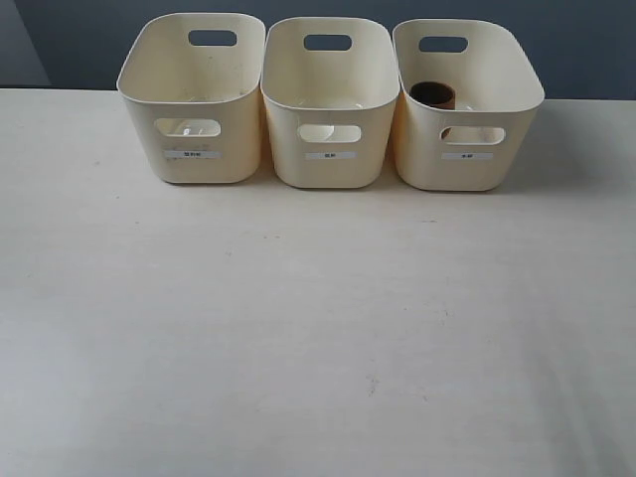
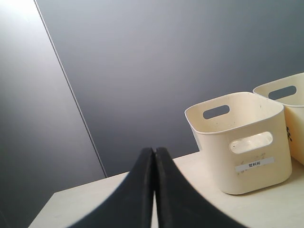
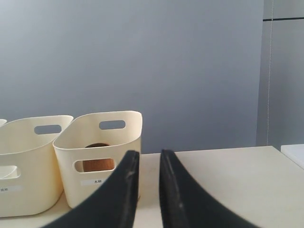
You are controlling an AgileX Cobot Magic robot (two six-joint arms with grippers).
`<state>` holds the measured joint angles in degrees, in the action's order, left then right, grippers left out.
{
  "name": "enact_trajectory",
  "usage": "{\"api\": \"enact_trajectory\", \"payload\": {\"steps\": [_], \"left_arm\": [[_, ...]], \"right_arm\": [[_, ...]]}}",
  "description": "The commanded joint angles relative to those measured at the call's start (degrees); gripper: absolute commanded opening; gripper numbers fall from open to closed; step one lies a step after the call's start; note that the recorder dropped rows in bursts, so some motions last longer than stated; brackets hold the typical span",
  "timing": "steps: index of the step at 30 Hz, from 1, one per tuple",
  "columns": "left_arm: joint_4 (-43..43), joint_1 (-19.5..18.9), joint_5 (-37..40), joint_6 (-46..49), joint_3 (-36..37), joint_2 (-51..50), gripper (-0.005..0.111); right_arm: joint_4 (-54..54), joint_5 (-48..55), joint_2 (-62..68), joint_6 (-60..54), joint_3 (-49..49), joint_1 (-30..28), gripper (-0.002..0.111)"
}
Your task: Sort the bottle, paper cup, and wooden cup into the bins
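Three cream bins stand in a row at the table's far edge: left (image 1: 189,164), middle (image 1: 328,171), right (image 1: 467,171). The dark brown wooden cup (image 1: 433,95) stands inside the right bin, and it also shows through that bin's cut-out (image 3: 97,165). The bottle and the paper cup are not clearly in view; only pale shapes show behind the left and middle bins' front cut-outs. My left gripper (image 2: 154,149) is shut and empty, off the left bin (image 2: 256,178). My right gripper (image 3: 149,153) is open by a narrow gap, empty, near the right bin (image 3: 66,166).
The pale table (image 1: 318,338) stretches in front of the bins, with a dark grey wall behind them. Neither arm shows in the exterior view. The middle bin (image 3: 28,190) sits close beside the right one.
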<state>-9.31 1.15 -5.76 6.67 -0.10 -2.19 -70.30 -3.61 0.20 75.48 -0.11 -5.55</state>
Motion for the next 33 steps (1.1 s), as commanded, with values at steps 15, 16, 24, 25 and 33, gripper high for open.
{"api": "enact_trajectory", "payload": {"steps": [15, 16, 24, 25, 33], "left_arm": [[0.0, 0.1, -0.3, -0.1, 0.1, 0.1, 0.0], [0.0, 0.1, -0.3, -0.1, 0.1, 0.1, 0.0], [0.0, 0.1, -0.3, -0.1, 0.1, 0.1, 0.0], [0.0, 0.1, -0.3, -0.1, 0.1, 0.1, 0.0], [0.0, 0.1, -0.3, -0.1, 0.1, 0.1, 0.0]], "right_arm": [[65.9, 8.4, -0.2, -75.5, 0.1, -0.4, 0.017], [65.9, 8.2, -0.2, -75.5, 0.1, -0.4, 0.017], [66.0, 8.3, -0.2, -75.5, 0.1, -0.4, 0.017], [66.0, 8.3, -0.2, -75.5, 0.1, -0.4, 0.017], [66.0, 8.3, -0.2, -75.5, 0.1, -0.4, 0.017]]}}
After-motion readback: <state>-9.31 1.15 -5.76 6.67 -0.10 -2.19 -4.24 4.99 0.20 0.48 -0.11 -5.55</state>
